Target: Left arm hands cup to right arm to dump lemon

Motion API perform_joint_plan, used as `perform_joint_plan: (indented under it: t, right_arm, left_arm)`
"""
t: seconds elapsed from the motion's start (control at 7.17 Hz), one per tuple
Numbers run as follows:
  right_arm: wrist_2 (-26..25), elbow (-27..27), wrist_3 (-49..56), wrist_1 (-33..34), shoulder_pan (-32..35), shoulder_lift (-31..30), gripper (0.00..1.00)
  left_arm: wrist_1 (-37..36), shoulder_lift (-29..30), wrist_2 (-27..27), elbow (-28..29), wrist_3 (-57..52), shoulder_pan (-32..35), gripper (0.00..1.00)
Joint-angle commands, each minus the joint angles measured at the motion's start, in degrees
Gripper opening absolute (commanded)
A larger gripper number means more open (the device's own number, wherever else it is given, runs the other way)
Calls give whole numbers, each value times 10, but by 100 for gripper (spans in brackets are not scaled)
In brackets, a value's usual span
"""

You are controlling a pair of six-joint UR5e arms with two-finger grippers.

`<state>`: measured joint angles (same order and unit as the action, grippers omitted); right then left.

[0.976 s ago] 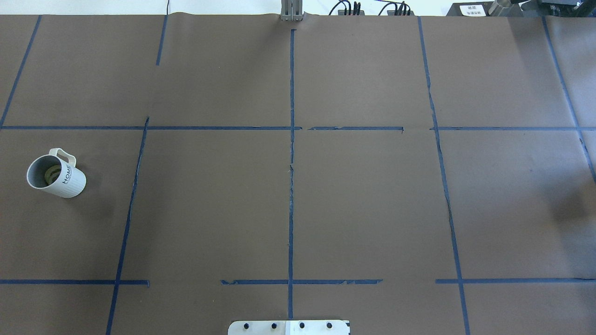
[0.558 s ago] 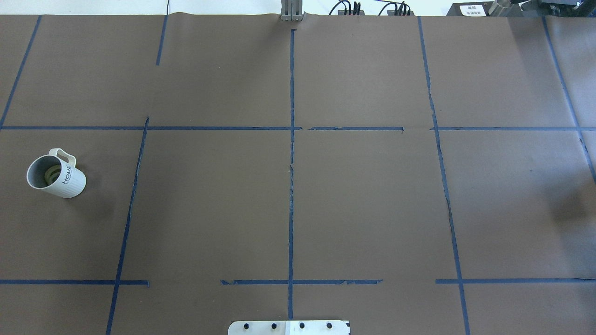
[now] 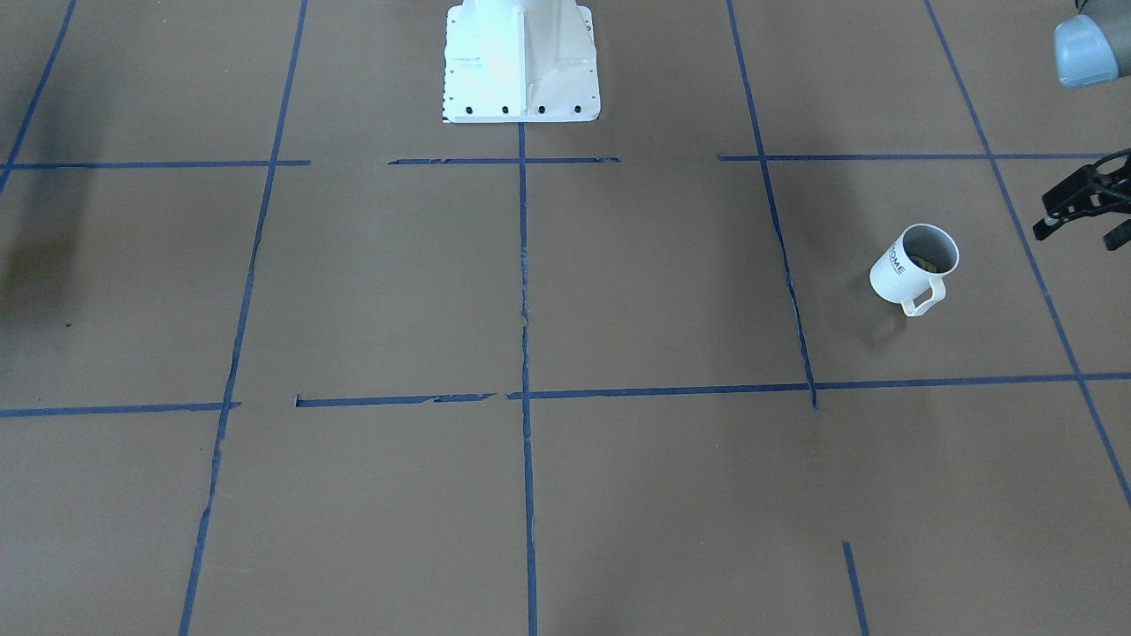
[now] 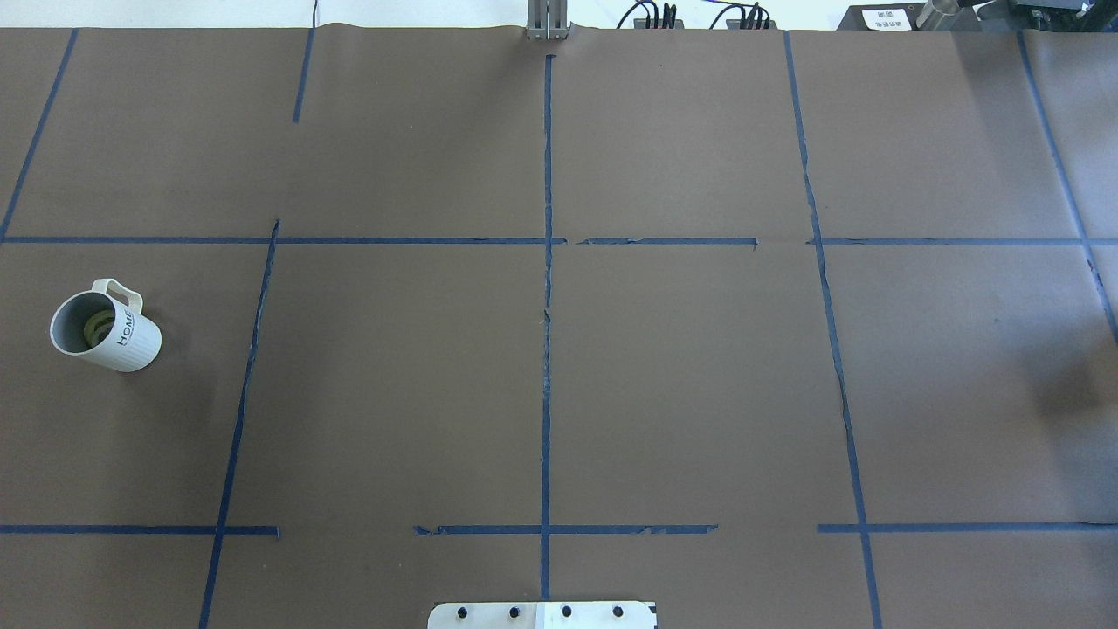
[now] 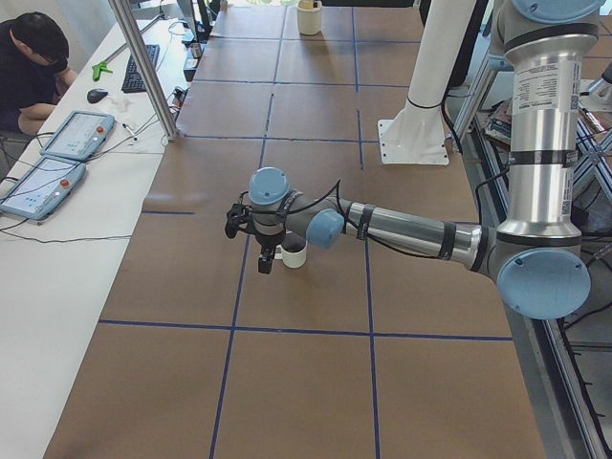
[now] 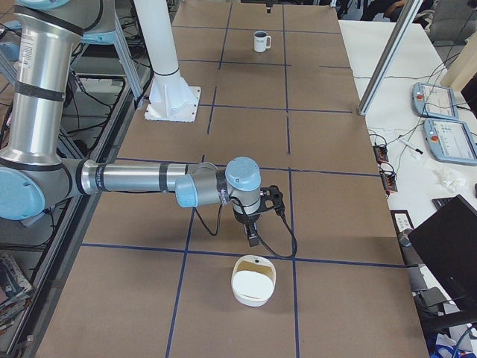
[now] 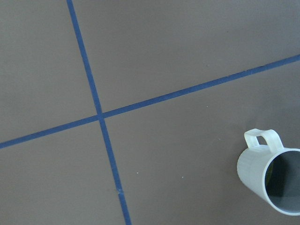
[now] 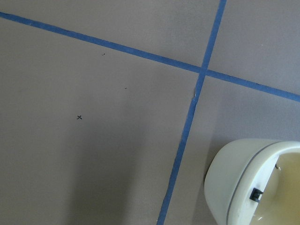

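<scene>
The white cup (image 4: 106, 329) with "HOME" lettering stands upright at the table's left side, handle toward the far side. Yellow-green lemon pieces (image 4: 93, 327) lie inside it. The cup also shows in the front-facing view (image 3: 913, 267) and at the lower right of the left wrist view (image 7: 268, 174). My left gripper (image 3: 1080, 231) hovers beside the cup, toward the table's outer left edge and apart from it, with its jaws open and empty. My right gripper (image 6: 253, 230) shows only in the exterior right view, over the table near a white bowl; it is open.
A white bowl (image 6: 253, 281) sits on the table's right end, also in the right wrist view (image 8: 255, 183). The robot's white base (image 3: 521, 62) stands mid-table at the near edge. Blue tape lines (image 4: 547, 349) grid the brown surface. An operator (image 5: 33, 67) sits beyond the far edge.
</scene>
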<state>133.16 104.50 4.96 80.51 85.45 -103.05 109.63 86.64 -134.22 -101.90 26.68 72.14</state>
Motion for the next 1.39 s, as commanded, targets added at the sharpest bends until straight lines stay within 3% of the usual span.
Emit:
perform_joint_plan:
  t: [0.0,0.84,0.98,1.25]
  right_arm:
    - [0,-1,0,0,0,0,100]
    - [0,-2,0,0,0,0,100]
    - [0,-2,0,0,0,0,100]
    - [0,-2,0,0,0,0,100]
  left_arm:
    - [98,-1,50,14,145,-83,100]
    - [97,-21,75,21,146,-126,99]
    - [96,-21,75,21,149,-126,84]
    - [95,-21,75,21,149,-134,38]
